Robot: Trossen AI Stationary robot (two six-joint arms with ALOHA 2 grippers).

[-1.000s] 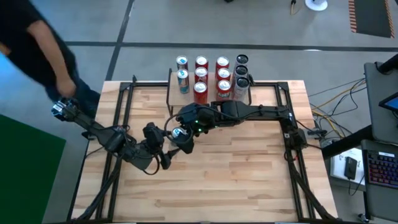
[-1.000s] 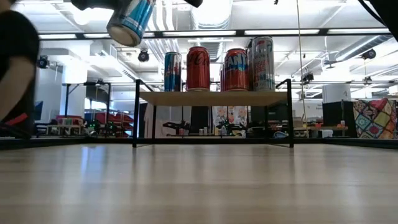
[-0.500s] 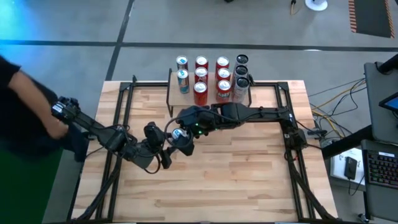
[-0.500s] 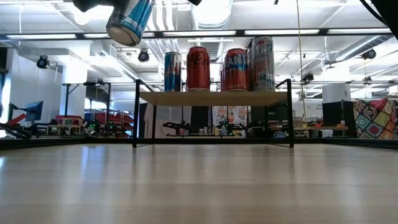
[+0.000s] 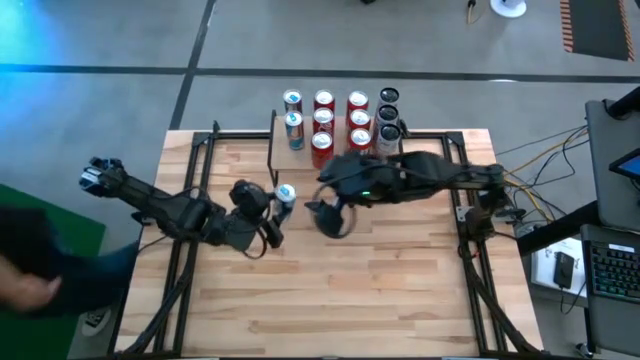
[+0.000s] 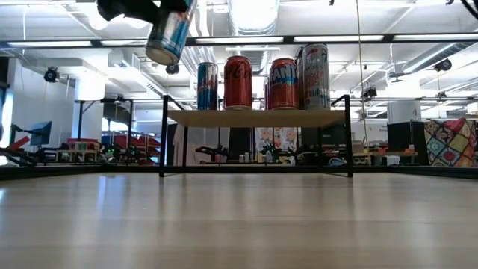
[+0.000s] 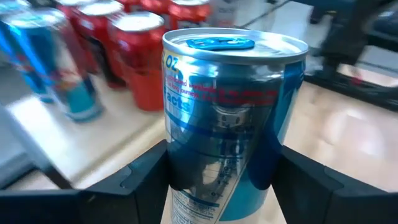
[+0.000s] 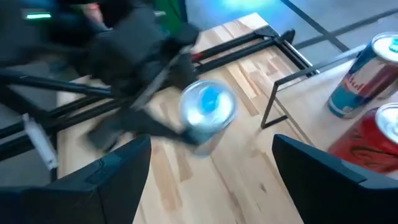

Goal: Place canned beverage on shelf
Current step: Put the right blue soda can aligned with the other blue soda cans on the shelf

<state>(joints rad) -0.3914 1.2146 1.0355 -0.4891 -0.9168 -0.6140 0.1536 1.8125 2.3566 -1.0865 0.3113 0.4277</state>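
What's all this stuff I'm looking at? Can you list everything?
table: one, light wood, under everything
shelf: one, light plank on black legs, table's far edge
blue cans: two, shelf's left end
red cans: six, shelf's middle
dark-and-silver cans: three, shelf's right end
blue-silver can: one, held above the table
person: one, dark clothing, left of the table
left gripper: black, clamped on the blue-silver can
right gripper: black, open, empty, mid-table

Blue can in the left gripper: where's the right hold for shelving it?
Mid-body, as the left gripper has the blue can now: one finger on each side of the cylinder wall, base clear. The can hangs tilted in the low view, so level it, then approach the shelf from its open front.
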